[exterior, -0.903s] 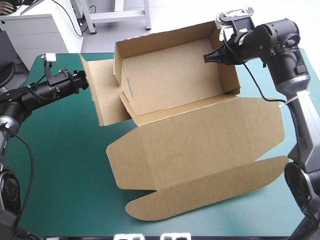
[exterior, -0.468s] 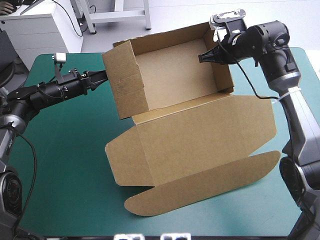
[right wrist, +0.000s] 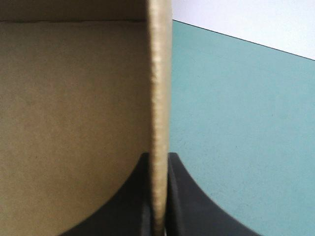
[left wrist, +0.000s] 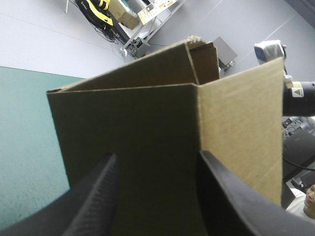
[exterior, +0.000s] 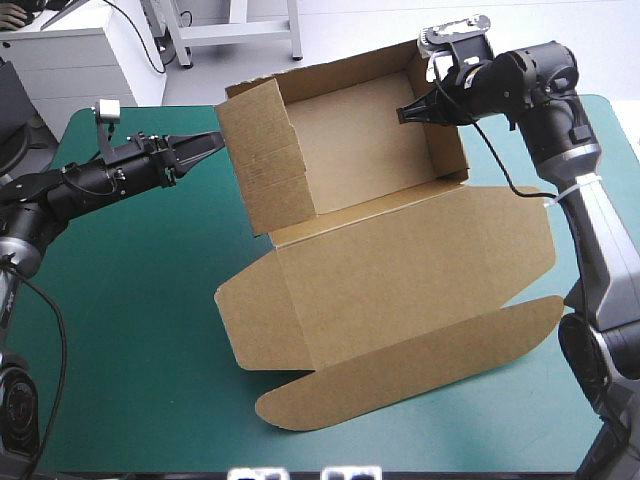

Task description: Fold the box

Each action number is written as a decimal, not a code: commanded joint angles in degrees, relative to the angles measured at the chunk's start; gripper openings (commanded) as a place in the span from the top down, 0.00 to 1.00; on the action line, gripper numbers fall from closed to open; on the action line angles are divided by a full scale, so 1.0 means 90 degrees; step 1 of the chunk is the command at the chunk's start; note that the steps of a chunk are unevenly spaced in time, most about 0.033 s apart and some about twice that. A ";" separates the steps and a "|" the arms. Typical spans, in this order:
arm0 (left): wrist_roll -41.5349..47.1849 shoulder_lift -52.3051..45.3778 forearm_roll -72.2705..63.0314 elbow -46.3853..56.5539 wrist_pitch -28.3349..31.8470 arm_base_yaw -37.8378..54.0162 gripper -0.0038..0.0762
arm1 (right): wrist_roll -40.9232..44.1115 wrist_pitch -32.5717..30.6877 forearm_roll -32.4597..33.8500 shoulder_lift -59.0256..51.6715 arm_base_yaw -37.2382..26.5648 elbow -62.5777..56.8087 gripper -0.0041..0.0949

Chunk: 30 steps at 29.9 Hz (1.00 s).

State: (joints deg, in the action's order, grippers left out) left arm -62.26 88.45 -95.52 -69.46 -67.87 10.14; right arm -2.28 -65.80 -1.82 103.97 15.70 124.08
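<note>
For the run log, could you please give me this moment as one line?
box: walls up, lid flat on table | right end effector: shut on right wall | left end effector: open, at left wall

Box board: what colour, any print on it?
Plain brown, with no print visible on the box. It shows best in the high view.

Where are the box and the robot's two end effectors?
Box [exterior: 400, 270]: high view, flat lid panel.
Left end effector [exterior: 214, 140]: high view, between fingertips.
Right end effector [exterior: 404, 115]: high view, between fingertips.
</note>
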 commanded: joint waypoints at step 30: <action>0.5186 -0.0351 0.6510 -0.2274 0.2242 -0.1999 0.49 | 0.0881 0.0690 0.0999 0.0033 0.0938 0.0184 0.97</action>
State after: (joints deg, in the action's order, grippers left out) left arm -24.33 87.50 -45.60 -86.11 -50.92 -4.60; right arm 4.26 -64.15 6.96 107.51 23.04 124.04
